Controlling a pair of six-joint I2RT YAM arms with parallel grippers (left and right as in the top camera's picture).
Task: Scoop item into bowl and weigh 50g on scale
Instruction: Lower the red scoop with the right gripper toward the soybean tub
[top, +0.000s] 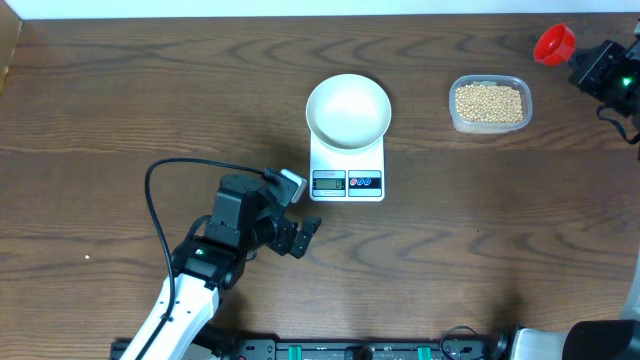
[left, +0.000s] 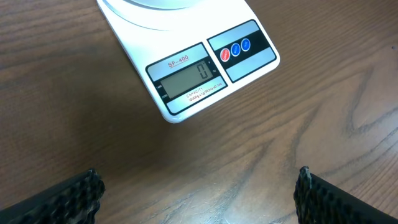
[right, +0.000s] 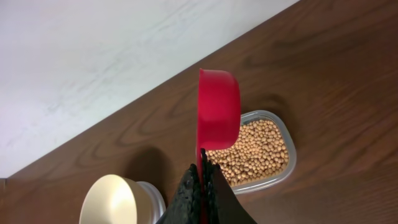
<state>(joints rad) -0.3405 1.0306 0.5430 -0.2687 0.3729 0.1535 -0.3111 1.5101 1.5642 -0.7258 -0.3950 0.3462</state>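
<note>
The white bowl (top: 348, 108) stands empty on the white scale (top: 347, 172); it also shows in the right wrist view (right: 112, 202). In the left wrist view the scale's display (left: 186, 77) reads 0. The tan-yellow beans (top: 489, 102) fill a clear plastic tub (top: 456, 119), also seen in the right wrist view (right: 258, 150). My right gripper (right: 203, 171) is shut on the handle of a red scoop (right: 219, 107) (top: 553, 44), held in the air above and right of the tub. My left gripper (top: 305, 232) is open and empty, just below and left of the scale.
The left arm's black cable (top: 160, 195) loops over the table to the left of the scale. The table's far edge meets a white wall (right: 93, 56). Bare wood lies between the scale and the tub.
</note>
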